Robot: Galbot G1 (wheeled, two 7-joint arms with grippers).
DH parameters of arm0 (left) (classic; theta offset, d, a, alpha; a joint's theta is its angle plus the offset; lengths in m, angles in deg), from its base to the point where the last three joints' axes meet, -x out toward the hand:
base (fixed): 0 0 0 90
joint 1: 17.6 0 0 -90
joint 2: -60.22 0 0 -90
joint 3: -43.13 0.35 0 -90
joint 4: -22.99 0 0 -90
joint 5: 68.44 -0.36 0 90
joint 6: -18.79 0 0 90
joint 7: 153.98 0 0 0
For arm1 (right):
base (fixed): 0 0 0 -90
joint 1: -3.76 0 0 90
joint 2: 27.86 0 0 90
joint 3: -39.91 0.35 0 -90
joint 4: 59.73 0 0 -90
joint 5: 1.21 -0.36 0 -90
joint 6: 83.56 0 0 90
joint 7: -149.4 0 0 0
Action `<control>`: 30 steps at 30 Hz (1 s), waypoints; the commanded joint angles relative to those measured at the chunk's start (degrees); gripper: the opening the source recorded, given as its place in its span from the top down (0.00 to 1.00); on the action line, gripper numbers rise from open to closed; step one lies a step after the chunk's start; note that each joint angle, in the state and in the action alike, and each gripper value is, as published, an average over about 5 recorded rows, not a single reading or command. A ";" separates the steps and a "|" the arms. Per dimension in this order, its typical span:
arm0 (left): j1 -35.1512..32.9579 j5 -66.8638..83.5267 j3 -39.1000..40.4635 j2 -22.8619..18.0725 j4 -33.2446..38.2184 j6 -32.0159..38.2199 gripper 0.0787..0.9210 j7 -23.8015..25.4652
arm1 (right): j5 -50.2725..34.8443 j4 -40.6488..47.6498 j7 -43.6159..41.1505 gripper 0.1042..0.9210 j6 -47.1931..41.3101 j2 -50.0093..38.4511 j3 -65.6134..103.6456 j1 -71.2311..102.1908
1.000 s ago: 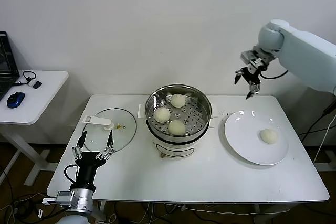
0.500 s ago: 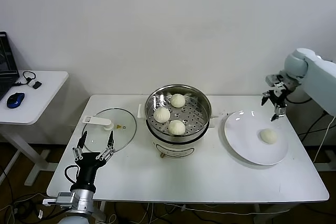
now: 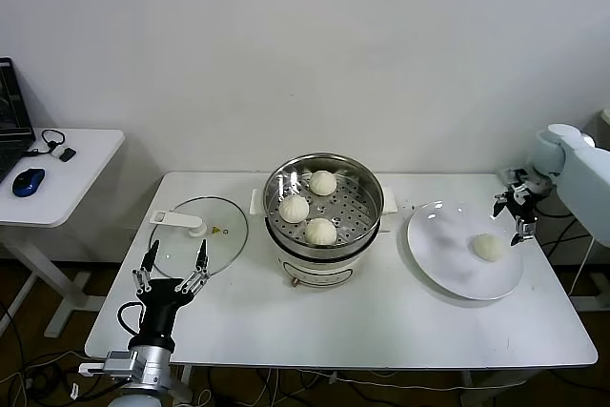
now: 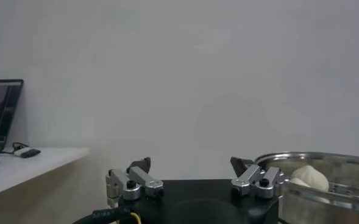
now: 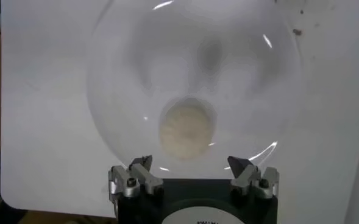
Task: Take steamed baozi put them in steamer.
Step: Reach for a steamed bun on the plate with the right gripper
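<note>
The steel steamer (image 3: 367, 205) stands mid-table with three steamed baozi (image 3: 322, 231) on its perforated tray; its rim and a bun (image 4: 311, 176) also show in the left wrist view. One more baozi (image 3: 489, 247) lies on the white plate (image 3: 443, 245). My right gripper (image 3: 519, 211) hangs open above the plate's far right edge, beside that bun; in the right wrist view the bun (image 5: 186, 131) lies below and between the spread fingertips of the right gripper (image 5: 190, 162). My left gripper (image 3: 172, 262) stands parked and open at the table's front left, fingers up, holding nothing.
A flat glass lid (image 3: 198, 234) with a white handle lies left of the steamer, just behind the left gripper. A side desk (image 3: 57, 173) with a blue mouse stands further left. The table's right edge lies close beyond the plate.
My right arm has swung from high behind the steamer's right down and rightward to the plate's far edge, jaws open throughout. The left arm and the buns have not moved.
</note>
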 commanded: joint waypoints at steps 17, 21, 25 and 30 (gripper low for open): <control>-0.13 -0.02 0.00 0.10 -0.71 -0.04 0.12 0.01 | 9.88 10.41 3.54 0.12 3.66 7.01 16.08 8.68; -0.13 0.00 -0.03 0.09 -0.72 -0.06 0.12 0.01 | 9.99 10.55 3.62 0.12 3.64 7.32 16.31 8.97; -0.17 0.01 -0.09 0.09 -0.79 -0.04 0.12 0.00 | 10.43 10.60 3.60 0.12 3.62 7.43 16.63 9.23; -0.11 -0.06 0.03 0.00 -0.88 -0.04 0.12 0.00 | 11.04 10.66 3.48 0.12 3.56 7.44 17.02 9.38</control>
